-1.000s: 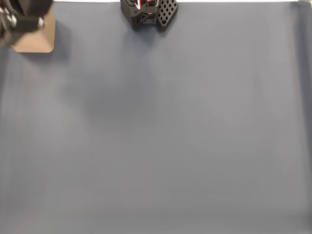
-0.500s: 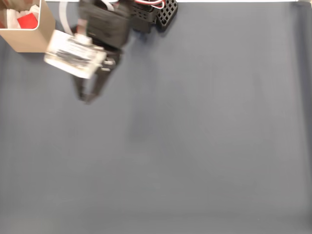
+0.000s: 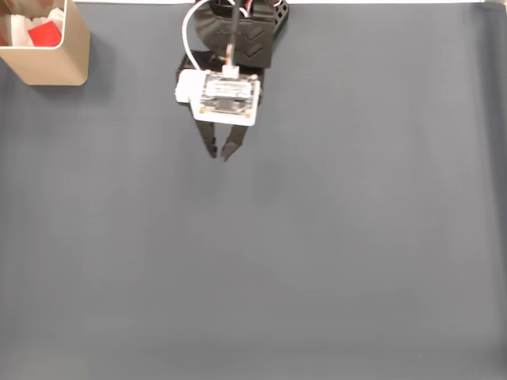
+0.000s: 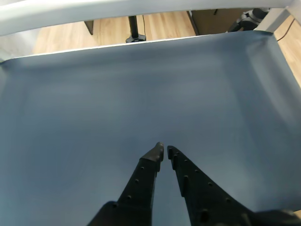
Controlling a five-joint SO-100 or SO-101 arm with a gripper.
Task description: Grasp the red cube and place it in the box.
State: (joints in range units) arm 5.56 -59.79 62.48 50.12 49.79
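The red cube [image 3: 47,33] lies inside the tan box [image 3: 55,65] at the top left corner of the fixed view, against its white interior. My gripper [image 3: 219,153] hangs over the bare grey-blue mat near the top centre, well to the right of the box, its black fingers nearly touching with nothing between them. In the wrist view the gripper [image 4: 164,151] points at the mat, its tips almost together.
The arm's black base [image 3: 242,24] stands at the top edge of the mat [image 3: 317,237]. A white board with a cable [image 3: 226,95] rides on the wrist. Beyond the mat's far edge the wrist view shows a wooden floor [image 4: 160,23] and a stand leg.
The arm has swung from the box at the top left toward the top centre of the mat. The red cube stays in the box.
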